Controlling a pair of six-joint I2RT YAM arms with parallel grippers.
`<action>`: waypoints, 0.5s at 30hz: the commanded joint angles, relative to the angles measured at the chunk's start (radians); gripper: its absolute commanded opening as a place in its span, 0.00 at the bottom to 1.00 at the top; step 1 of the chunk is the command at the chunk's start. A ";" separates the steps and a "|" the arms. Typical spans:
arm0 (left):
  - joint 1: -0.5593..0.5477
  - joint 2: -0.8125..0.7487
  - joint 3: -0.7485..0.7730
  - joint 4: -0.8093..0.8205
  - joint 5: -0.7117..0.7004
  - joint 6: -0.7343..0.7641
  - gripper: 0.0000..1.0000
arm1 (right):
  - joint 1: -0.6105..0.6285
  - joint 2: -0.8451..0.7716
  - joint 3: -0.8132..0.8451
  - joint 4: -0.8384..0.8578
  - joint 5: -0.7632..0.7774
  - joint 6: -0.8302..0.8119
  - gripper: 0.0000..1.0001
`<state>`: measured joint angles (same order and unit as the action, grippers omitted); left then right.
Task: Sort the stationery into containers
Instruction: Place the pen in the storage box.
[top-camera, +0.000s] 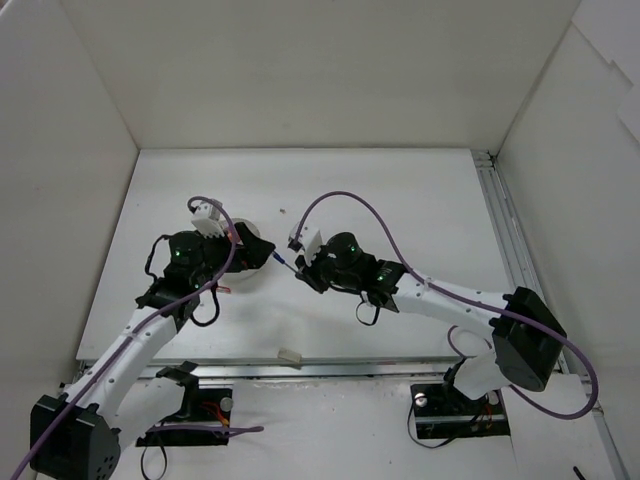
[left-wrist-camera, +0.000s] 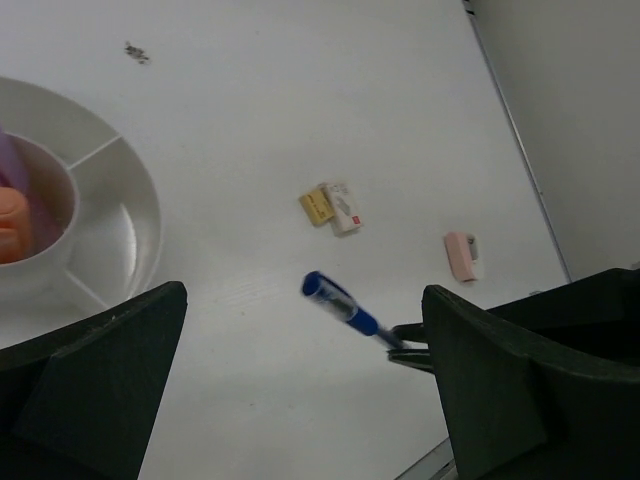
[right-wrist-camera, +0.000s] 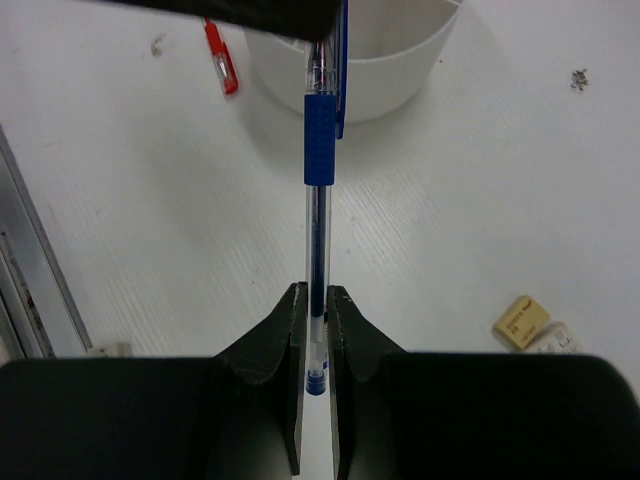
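The white cup (right-wrist-camera: 390, 70) stood left of centre on the table (top-camera: 400, 190). The left gripper (left-wrist-camera: 303, 293) hung just beside it, jaws spread wide but holding nothing. The right gripper (right-wrist-camera: 318, 295), a little to the right of the cup, was clamped tight on one end of the blue pen (right-wrist-camera: 317, 150). The pen's long axis ran straight out from those fingers, leftward toward the cup. Its free end reached the left gripper's open jaws. A red pen (right-wrist-camera: 221, 62) lay on the table just beside the cup.
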<state>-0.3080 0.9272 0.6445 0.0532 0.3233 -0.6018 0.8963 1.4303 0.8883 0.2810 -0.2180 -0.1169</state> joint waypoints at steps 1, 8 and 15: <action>-0.011 0.041 0.038 0.192 0.138 -0.059 1.00 | 0.024 0.031 0.092 0.142 -0.001 0.055 0.00; -0.022 0.082 0.038 0.208 0.118 -0.082 0.73 | 0.042 0.038 0.084 0.273 0.057 0.141 0.00; -0.022 0.030 0.007 0.250 0.102 -0.101 0.07 | 0.059 0.067 0.095 0.297 0.085 0.141 0.00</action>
<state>-0.3302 0.9947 0.6399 0.2096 0.4393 -0.7055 0.9447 1.4925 0.9348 0.4721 -0.1677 0.0071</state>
